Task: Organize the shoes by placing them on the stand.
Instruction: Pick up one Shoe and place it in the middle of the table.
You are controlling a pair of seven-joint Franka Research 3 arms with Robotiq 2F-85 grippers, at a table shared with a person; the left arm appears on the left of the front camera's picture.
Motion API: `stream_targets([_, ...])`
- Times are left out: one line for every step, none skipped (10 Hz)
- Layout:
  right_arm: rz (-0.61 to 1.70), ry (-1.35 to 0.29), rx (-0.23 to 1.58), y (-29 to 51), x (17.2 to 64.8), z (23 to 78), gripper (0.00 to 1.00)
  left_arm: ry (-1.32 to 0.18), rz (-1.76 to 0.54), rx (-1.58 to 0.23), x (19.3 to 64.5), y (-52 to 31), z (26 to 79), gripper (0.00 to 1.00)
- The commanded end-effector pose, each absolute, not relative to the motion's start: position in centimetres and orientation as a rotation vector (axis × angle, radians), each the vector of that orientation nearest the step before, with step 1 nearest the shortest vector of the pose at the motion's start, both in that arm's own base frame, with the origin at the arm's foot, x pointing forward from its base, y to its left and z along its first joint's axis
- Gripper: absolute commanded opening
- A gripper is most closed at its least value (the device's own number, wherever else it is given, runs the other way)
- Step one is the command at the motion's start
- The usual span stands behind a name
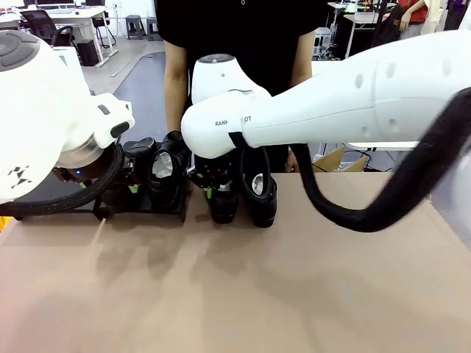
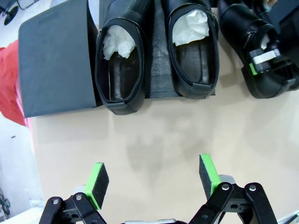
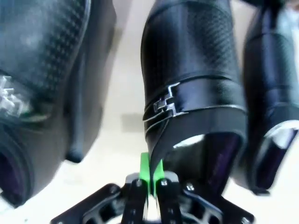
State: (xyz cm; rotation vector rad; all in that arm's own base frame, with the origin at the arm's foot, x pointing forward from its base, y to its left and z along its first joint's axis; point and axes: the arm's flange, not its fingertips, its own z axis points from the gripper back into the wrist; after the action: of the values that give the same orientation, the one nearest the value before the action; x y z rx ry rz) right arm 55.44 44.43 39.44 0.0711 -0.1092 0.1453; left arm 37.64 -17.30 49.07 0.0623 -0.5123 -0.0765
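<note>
Now two shoes (image 2: 122,70) sit on the stand (image 2: 53,60) — right gripper (image 3: 150,175) pinching a third shoe (image 3: 191,70), left gripper (image 2: 152,179) wide open, empty.

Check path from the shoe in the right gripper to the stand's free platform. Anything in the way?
Yes. Two shoes on the occupied platform sit between the held shoe, pinched by the right gripper, and the free platform. The open left gripper hangs over the table in front of the stand.
</note>
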Motion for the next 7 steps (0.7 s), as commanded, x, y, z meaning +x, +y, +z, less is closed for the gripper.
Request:
stream_targets([0.047, -0.197, 0.058, 43.1, 50.3, 41.5, 0.0, -0.506, -0.087, 0.067, 37.7, -17.1, 49.3, 1.0])
stream_targets([0.014, -0.183, 0.036, 42.8, 48.5, 42.1, 0.0, -0.506, -0.087, 0.067, 37.7, -17.1, 49.3, 1.0])
stream_targets([-0.004, -0.151, 0.036, 42.4, 46.8, 42.2, 0.0, -0.506, -0.087, 0.067, 37.7, -17.1, 49.3, 1.0])
stream_targets([-0.012, -0.125, 0.034, 42.1, 44.9, 42.0, 0.0, -0.506, -0.087, 0.067, 37.7, -17.1, 49.3, 1.0])
stream_targets([-0.024, -0.081, 0.028, 41.6, 42.9, 41.7, 0.0, -0.506, -0.087, 0.067, 37.7, -17.1, 49.3, 1.0])
stream_targets([-0.02, -0.053, 0.037, 41.0, 40.9, 41.6, 0.0, -0.506, -0.087, 0.067, 37.7, -17.1, 49.3, 1.0])
stream_targets([-0.008, -0.02, 0.035, 40.6, 38.6, 41.3, 0.0, -0.506, -0.087, 0.067, 37.7, -17.1, 49.3, 1.0])
